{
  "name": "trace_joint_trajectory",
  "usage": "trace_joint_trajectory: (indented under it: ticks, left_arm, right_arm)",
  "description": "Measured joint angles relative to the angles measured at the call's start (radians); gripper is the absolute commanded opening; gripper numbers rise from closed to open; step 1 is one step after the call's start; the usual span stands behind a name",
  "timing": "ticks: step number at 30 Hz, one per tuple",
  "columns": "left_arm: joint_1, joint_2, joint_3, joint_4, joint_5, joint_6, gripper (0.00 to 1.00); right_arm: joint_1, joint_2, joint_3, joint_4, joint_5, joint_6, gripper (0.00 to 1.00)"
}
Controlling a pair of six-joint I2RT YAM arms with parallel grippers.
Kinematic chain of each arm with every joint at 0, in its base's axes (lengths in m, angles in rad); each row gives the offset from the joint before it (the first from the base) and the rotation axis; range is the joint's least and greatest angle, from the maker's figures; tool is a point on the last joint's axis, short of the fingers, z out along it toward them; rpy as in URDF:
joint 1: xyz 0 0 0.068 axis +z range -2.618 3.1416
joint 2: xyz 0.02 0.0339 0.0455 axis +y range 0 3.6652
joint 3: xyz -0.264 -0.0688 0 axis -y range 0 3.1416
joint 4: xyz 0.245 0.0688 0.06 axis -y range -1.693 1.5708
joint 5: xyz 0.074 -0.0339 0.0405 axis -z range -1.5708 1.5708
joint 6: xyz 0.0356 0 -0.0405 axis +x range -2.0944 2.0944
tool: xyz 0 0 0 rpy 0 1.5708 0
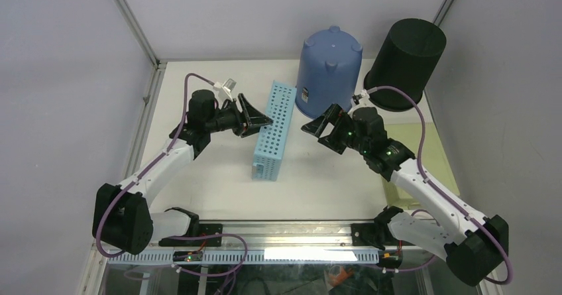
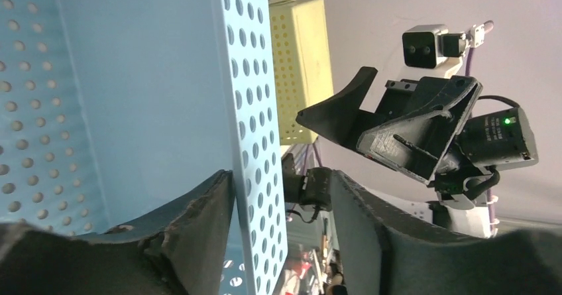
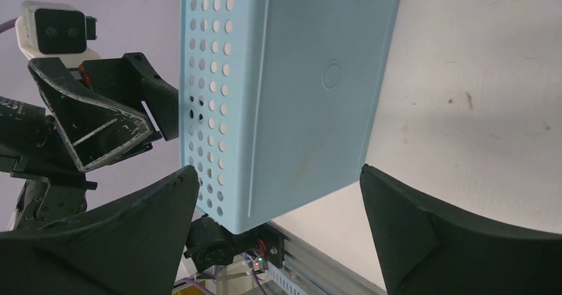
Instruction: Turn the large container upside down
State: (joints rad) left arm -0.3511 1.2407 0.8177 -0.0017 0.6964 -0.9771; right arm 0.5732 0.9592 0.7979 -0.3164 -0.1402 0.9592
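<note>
The large light blue perforated container (image 1: 275, 129) stands tipped on its long side in the middle of the table. Its solid bottom faces right and its open side faces left. My left gripper (image 1: 260, 118) straddles its upper perforated wall (image 2: 255, 109). The inner finger (image 2: 205, 222) touches the wall and the outer finger (image 2: 361, 229) stands off with a gap, so the jaws are open. My right gripper (image 1: 317, 128) is open and empty, just right of the container's bottom (image 3: 311, 89), not touching it.
An upside-down blue bucket (image 1: 329, 69) and an upside-down black bucket (image 1: 405, 63) stand at the back right. A pale yellow perforated basket (image 1: 417, 150) lies under the right arm and also shows in the left wrist view (image 2: 301, 63). The frame's metal rail (image 1: 291, 232) runs along the near edge.
</note>
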Motion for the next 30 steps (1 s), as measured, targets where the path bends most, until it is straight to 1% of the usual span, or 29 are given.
trace_joint_trajectory:
  ticks: [5,9,11,12,18,21,27,30]
  left_arm:
    - [0.0,-0.006,0.035,-0.114,-0.037,0.102,0.34]
    - [0.0,-0.006,0.046,-0.212,-0.071,0.161,0.15]
    - [0.0,-0.007,0.061,-0.238,-0.078,0.179,0.04]
    - [0.0,-0.01,0.071,-0.246,-0.085,0.187,0.0]
    - [0.002,-0.026,0.079,-0.277,-0.09,0.206,0.0]
    - [0.029,-0.026,0.071,-0.249,-0.033,0.172,0.0]
    - [0.123,-0.027,-0.072,0.005,0.108,-0.027,0.0]
    - [0.139,-0.014,-0.151,0.174,0.169,-0.141,0.0]
  right_arm:
    - [0.044,0.083,-0.003,0.1,-0.011,0.048,0.96]
    - [0.082,0.151,-0.004,0.173,-0.019,0.079,0.96]
    - [0.098,0.177,-0.004,0.196,-0.022,0.088,0.96]
    - [0.105,0.19,-0.004,0.209,-0.023,0.092,0.96]
    - [0.12,0.237,-0.003,0.265,-0.028,0.118,0.96]
    - [0.12,0.245,-0.003,0.29,-0.034,0.133,0.96]
    - [0.12,0.255,0.001,0.365,-0.056,0.161,0.96]
    - [0.121,0.286,0.017,0.398,-0.071,0.169,0.96]
